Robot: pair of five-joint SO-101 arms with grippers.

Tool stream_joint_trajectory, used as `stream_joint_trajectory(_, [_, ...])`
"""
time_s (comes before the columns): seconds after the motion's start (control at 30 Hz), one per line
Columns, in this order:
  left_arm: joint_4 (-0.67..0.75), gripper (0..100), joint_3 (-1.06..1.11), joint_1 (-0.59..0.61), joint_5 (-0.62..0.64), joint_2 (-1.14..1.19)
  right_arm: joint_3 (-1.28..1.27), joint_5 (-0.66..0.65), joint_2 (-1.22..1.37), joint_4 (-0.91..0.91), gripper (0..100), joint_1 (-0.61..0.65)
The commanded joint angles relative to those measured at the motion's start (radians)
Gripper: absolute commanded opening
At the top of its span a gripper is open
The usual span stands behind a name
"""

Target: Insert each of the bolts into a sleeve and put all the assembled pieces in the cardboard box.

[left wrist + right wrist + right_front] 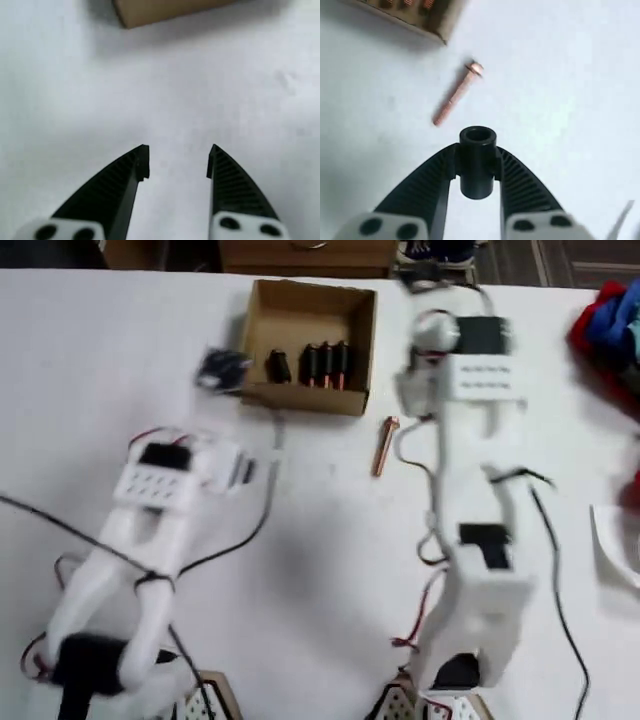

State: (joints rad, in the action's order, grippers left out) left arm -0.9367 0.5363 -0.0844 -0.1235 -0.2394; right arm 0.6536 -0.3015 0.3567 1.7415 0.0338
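Bolt lay slantwise just ahead of our right pincer, which clasped a sleeve, head toward the box; our left pincer gaped empty.

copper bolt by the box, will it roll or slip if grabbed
Likely rolls if nudged sideways: the bolt is a thin round shaft lying flat on the smooth table. Its wider head may make it curve. Probably stiff metal.

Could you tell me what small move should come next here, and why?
Probably the left gripper, open and empty, should move to the bolt lying loose on the table, since the right gripper holds a sleeve awaiting it.
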Motion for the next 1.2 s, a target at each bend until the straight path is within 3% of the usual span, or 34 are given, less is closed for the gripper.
stream_joint_trajectory(0.0, [-0.132, 21, -0.331, -0.15, 0.018, 0.189, -0.169, 0.063, -0.197, -0.027, 2.1, -0.147])
stream_joint_trajectory(0.13, [-0.252, 21, -0.708, -0.267, 0.175, 0.503, -0.324, 0.084, -0.295, -0.05, 2.1, -0.3])
stream_joint_trajectory(0.3, [-0.321, 21, -1.141, -0.351, 0.565, 0.816, -0.465, 0.081, -0.383, -0.096, 2.1, -0.456])
stream_joint_trajectory(0.4, [-0.333, 21, -1.345, -0.388, 0.677, 0.968, -0.528, 0.051, -0.412, -0.124, 2.1, -0.515])
stream_joint_trajectory(0.83, [-0.305, 21, -1.975, -0.439, 0.562, 1.452, -0.683, -0.011, -0.427, -0.22, 2.1, -0.625])
stream_joint_trajectory(1.03, [-0.308, 15, -2.098, -0.436, 0.445, 1.577, -0.68, -0.011, -0.427, -0.22, 2.1, -0.642])
stream_joint_trajectory(1.17, [-0.311, 16, -2.107, -0.433, 0.442, 1.597, -0.68, -0.011, -0.427, -0.22, 2.1, -0.641])
